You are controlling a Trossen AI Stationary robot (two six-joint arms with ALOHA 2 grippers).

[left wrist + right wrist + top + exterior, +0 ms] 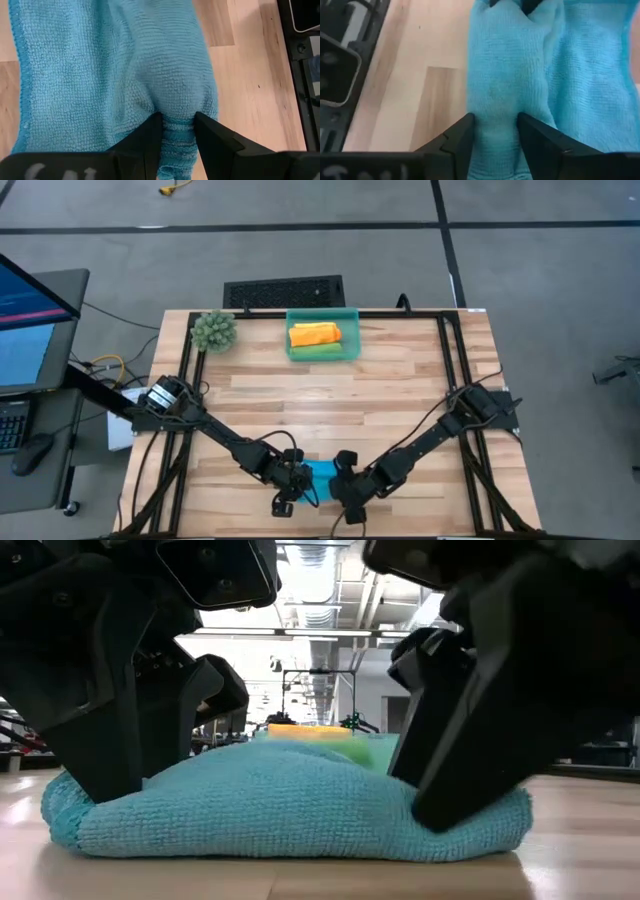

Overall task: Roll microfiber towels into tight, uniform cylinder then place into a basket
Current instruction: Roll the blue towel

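Your left tool pinches a fold of the blue towel at one end, and your right tool is part open around the other end, at the near edge of the bench. The towel lies bunched flat on the wood. Across the bench, the basket holds orange and green rolls.

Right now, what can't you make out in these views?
- Bright blue microfiber towel, high view: mostly covered by the left gripper and right gripper; roll tightness unreadable.
- Translucent teal plastic basket, low view: blurred behind the towel, so its contents can't be made out there.
- Orange towel roll and green towel roll inside the basket, high view: too small to judge uniformity.
- Yellow towel: not seen in any view.
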